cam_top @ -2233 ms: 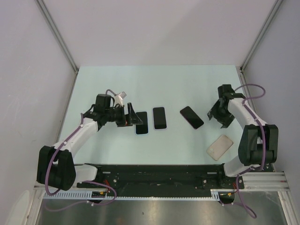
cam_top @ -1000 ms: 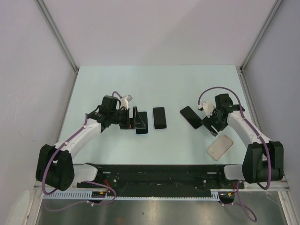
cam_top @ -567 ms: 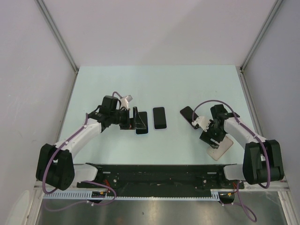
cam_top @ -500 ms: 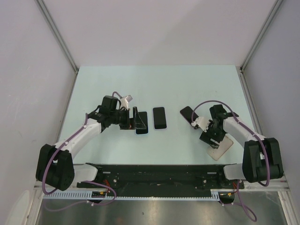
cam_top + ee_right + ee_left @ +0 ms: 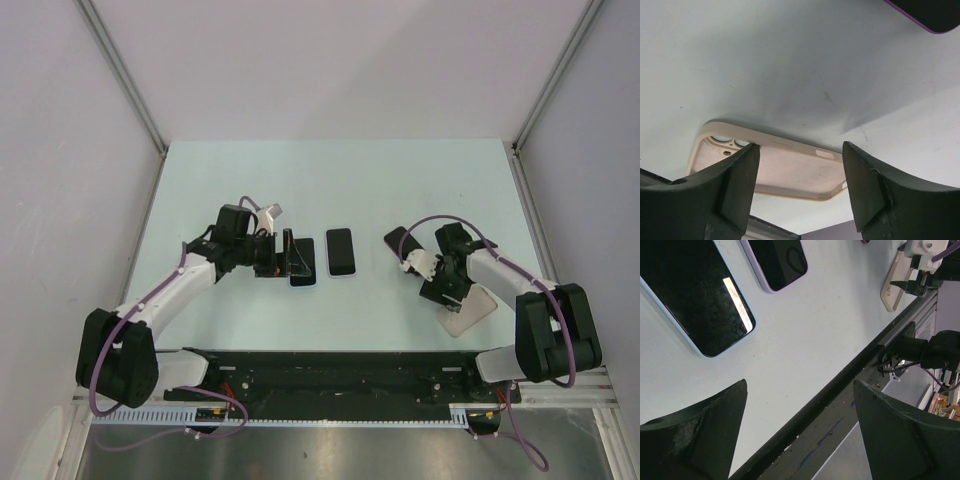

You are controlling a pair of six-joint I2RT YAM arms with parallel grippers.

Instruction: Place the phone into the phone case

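Lower right of the overhead view, case: the beige phone case (image 5: pixel 478 310) lies flat on the table (image 5: pixel 330 180) with nothing in it; its camera cut-outs show at lower left of the right wrist view (image 5: pixel 775 172)
Centre right, nearest phone: a dark phone (image 5: pixel 397 239) lies just up and left of the case, apart from it; its purple edge shows at the upper right corner of the right wrist view
Centre, other phones: a light-edged phone (image 5: pixel 340 251) and a second phone (image 5: pixel 303 270) beside it lie flat; which one is meant for the case I cannot tell
Right gripper (image 5: pixel 440 285): low over the case's left end, jaws apart along its long edge (image 5: pixel 799 147), gripping nothing; whether the tips touch it I cannot tell
Left gripper (image 5: pixel 290 255): jaws wide apart, holding nothing, well above the second phone (image 5: pixel 800 385)
Done: nothing yet, by the look of it; no phone lifted, case unfilled
Left: grasp or steady the case, pick up a phone, seat it inside
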